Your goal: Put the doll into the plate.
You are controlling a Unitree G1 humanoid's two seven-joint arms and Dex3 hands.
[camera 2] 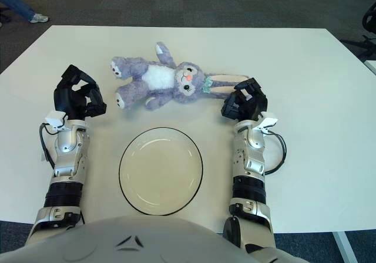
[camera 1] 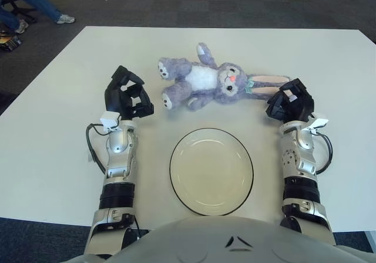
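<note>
A purple plush bunny doll lies on its back on the white table, head to the right, its long ears stretched toward my right hand. A cream plate with a dark rim sits in front of the doll, between my forearms, with nothing on it. My right hand hovers just right of the ear tips, fingers loosely bent and holding nothing. My left hand shows left of the doll's feet, a short gap away, fingers relaxed and holding nothing.
The table's far edge runs behind the doll, with dark carpet beyond. A person's legs and shoe show at the far left on the floor. A cable loops beside my left wrist, and another beside my right wrist.
</note>
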